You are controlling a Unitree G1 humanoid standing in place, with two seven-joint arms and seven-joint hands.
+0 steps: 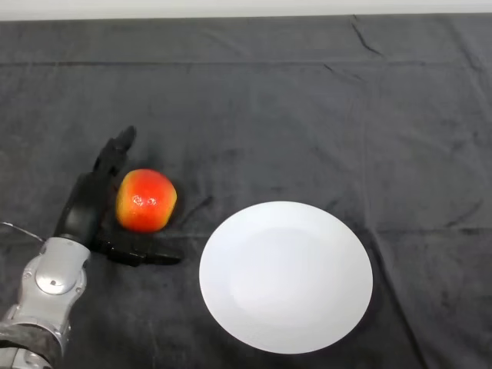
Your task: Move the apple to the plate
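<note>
A red and yellow apple (146, 200) rests on the dark cloth at the left, a short way up and left of the white plate (286, 275). My left hand (84, 206) is right beside the apple on its left. Its fingers (115, 151) reach straight up past the apple's far left side. The thumb (146, 256) lies straight on the cloth just below the apple. The apple sits in the gap between them; the hand is open and not closed round it. The plate holds nothing.
The dark cloth (307, 115) covers the whole table, with light creases at the back and on the right. The table's far edge runs along the top of the view.
</note>
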